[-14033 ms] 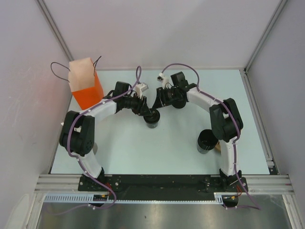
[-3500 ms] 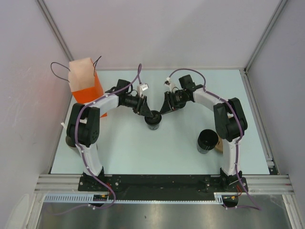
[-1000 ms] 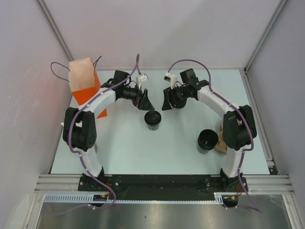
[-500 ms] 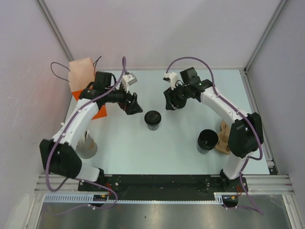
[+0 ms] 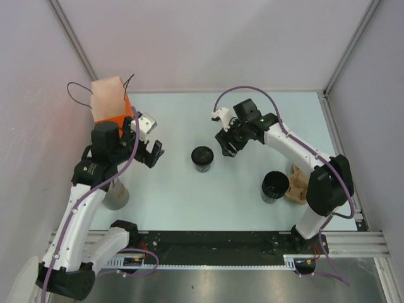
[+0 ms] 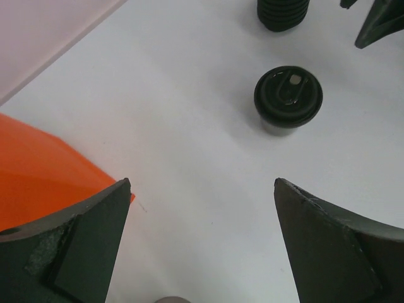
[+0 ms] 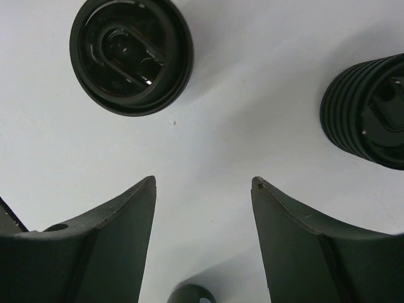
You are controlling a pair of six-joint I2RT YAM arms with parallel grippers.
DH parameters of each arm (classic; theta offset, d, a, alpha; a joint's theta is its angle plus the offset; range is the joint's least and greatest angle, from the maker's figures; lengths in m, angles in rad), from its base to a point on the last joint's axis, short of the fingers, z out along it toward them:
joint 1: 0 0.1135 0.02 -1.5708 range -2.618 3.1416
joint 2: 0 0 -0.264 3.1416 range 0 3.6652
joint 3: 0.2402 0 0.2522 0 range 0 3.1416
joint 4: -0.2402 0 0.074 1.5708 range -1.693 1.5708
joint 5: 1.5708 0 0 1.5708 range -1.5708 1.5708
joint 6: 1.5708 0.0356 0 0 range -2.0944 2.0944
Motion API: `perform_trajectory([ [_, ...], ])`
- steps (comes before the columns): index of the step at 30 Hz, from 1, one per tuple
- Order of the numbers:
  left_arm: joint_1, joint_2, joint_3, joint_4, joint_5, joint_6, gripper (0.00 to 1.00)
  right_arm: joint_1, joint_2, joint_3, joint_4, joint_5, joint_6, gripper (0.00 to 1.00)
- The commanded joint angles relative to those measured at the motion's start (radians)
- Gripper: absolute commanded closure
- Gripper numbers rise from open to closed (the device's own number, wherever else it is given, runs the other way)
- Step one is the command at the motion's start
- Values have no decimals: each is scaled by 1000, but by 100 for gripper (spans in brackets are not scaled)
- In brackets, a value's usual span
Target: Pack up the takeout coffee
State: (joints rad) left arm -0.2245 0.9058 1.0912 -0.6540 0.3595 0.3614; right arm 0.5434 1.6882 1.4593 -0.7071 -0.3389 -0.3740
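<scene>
**Coffee cup stands alone mid-counter, both claws open**

The pale counter (image 5: 189, 202) is boxed in by white walls on three sides, with a metal rail along its near edge. The takeout coffee (image 5: 202, 158) stands upright near the middle, lid on, touching nothing.

The left claw (image 5: 152, 153) hangs to its left and the right claw (image 5: 228, 145) just beyond it to the right. Both have jaws spread and are empty.

The top view takes in the orange bag (image 5: 111, 106) in the far-left corner, the wider black cup (image 5: 274, 186) near the right edge beside a brown cardboard piece (image 5: 297, 184), and a grey cup (image 5: 116, 196) half hidden under the left arm. The wrist views add the lid's raised oval centre.

Bare counter rings the coffee on every side.
</scene>
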Motion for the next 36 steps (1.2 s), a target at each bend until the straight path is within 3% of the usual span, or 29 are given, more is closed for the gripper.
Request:
perform_trajectory([
  [1,51,-57,-33,40,-25,19,0,35,-50,-40,58,77,-13,34],
  [5,123,-70,-16,36,-17,2,0,32,-47,-45,115,86,66,34],
  [10,158,-110,-27,65,-122,-24,0,26,-29,-31,178,46,193,39],
  [16,186,-194,-53,36,-149,-10,0,58,57,140,72,38,231,47],
  [22,188,-255,-83,39,-197,-16,0,78,125,202,55,61,273,53],
  [28,206,-266,-125,63,-183,-53,0,165,153,210,46,240,280,53],
  [36,254,-271,-154,97,-137,-85,0,202,171,196,46,317,279,53],
])
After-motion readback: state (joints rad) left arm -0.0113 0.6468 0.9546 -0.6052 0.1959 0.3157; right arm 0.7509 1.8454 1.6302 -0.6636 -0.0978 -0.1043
